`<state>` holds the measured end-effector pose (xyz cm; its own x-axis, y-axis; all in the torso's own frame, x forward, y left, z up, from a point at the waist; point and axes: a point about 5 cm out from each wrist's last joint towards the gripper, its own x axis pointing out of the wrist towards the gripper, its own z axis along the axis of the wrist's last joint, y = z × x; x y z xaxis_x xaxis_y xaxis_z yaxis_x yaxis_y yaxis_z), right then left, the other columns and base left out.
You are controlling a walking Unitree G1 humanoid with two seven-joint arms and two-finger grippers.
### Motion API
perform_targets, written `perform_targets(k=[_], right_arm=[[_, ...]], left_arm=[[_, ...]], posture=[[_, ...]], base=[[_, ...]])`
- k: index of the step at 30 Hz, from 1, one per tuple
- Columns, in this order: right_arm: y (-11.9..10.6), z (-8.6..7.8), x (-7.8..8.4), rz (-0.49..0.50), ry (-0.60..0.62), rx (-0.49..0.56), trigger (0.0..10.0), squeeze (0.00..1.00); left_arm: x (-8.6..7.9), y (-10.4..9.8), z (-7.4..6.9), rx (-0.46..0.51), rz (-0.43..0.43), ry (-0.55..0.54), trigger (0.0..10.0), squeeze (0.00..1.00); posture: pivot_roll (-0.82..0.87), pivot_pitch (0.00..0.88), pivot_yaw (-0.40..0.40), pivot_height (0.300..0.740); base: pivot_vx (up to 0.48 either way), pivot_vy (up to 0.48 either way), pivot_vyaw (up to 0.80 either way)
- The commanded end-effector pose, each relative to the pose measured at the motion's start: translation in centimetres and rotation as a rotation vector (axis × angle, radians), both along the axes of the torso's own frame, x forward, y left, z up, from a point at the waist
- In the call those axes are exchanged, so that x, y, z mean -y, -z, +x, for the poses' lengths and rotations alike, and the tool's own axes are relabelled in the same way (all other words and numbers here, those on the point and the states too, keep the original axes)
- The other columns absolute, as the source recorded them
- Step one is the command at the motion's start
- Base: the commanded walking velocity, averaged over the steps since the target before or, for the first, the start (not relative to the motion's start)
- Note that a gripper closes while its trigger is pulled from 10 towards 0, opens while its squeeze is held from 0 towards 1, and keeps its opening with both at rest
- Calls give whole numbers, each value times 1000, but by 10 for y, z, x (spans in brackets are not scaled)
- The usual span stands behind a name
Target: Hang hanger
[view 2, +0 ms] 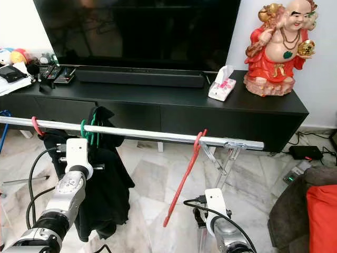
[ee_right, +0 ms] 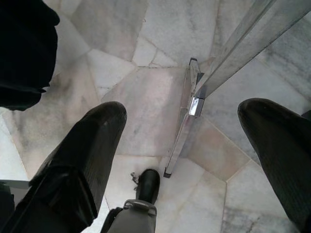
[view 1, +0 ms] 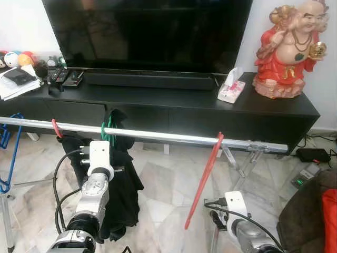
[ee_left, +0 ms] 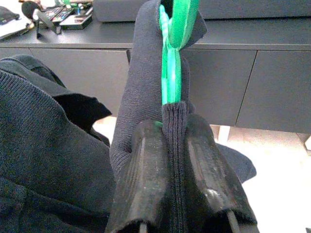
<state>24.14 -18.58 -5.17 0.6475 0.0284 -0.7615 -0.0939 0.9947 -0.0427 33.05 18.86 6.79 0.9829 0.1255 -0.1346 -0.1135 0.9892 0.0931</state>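
Green hanger hooked on the silver rail, carrying a dark garment; left gripper raised at it, fingers pressed together on a fold of the garment just under the hanger's neck. Right gripper low over the marble floor, fingers spread, holding nothing; red hanger hangs from the rail, well to the right of the green one.

Green plastic hanger carries a dark navy knit garment. Red plastic hanger hangs on the silver metal rail. Black TV cabinet. Floor of grey-veined white marble tiles. Red-robed figurine, gold details.
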Motion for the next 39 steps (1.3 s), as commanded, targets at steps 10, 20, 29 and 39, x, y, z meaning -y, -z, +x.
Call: perform_targets(k=[10, 20, 29, 39], right_arm=[[0, 0, -2, 13, 8, -3, 10000, 0], [0, 0, -3, 17, 6, -3, 10000, 0], [1, -1, -2, 19, 8, -5, 10000, 0], [1, -1, -1, 17, 1, -6, 10000, 0]], left_arm=[[1, -9, -26, 151, 54, 27, 10000, 1000], [7, -14, -54, 208, 72, 41, 10000, 1000], [9, -11, -85, 228, 142, 60, 10000, 0], [10, -9, -91, 207, 151, 39, 10000, 0]], posture=[[-159, 0, 7, 740], [-149, 0, 9, 740], [-144, 0, 12, 740], [-138, 0, 7, 740]], base=[[0, 0, 0], [0, 0, 0], [0, 0, 0], [0, 0, 0]])
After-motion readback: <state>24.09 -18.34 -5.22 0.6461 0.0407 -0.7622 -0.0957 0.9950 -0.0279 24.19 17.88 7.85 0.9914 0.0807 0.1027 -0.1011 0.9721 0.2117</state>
